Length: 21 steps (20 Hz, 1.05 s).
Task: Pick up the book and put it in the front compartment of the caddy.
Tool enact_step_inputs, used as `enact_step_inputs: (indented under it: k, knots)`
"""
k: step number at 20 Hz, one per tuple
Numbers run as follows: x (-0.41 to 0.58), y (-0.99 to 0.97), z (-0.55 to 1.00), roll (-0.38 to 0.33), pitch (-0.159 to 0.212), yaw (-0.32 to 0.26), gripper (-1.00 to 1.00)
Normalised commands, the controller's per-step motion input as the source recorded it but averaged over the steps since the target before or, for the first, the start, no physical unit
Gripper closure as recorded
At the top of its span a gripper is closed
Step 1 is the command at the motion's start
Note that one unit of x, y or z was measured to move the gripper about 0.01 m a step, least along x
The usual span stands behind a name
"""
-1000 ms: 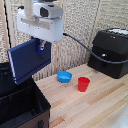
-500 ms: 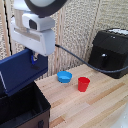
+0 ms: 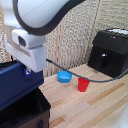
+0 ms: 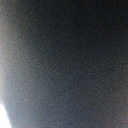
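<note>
In the exterior view the dark navy book [image 3: 14, 84] hangs tilted at the exterior view's left, just above the black caddy [image 3: 26, 113]. My gripper [image 3: 26, 71] grips the book's upper edge beneath the white wrist housing, and the fingers are mostly hidden behind it. The book's lower part reaches down to the caddy's rim, and whether it touches the rim cannot be told. Which compartment lies beneath it does not show. A dark blurred surface [image 4: 70, 60] fills the wrist view, with a pale strip in one corner.
A light-blue bowl [image 3: 64, 76] and a red cup [image 3: 83, 85] stand on the wooden table [image 3: 85, 107]. A black boxy appliance [image 3: 110, 52] sits at the exterior view's right. A dark cable [image 3: 70, 74] runs from the arm across the scene.
The arm has carried the book toward the exterior view's left and lower, from above the caddy to closer over it. Bowl, cup and appliance have not moved.
</note>
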Motion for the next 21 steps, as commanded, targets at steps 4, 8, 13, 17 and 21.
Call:
enact_step_inputs:
  k: [4, 8, 13, 17, 21]
  knots:
    - [0.033, 0.67, 0.0, -0.117, 0.0, -0.153, 1.0]
    - [0.239, 0.42, 0.01, -0.145, -0.043, -0.196, 1.0]
    - [0.234, 0.11, 0.07, -0.008, 0.018, -0.089, -1.0]
    - [0.02, -0.56, 0.3, 0.137, -0.016, -0.017, -1.0]
    - [0.018, -0.33, 0.28, 0.099, 0.017, -0.026, -1.0]
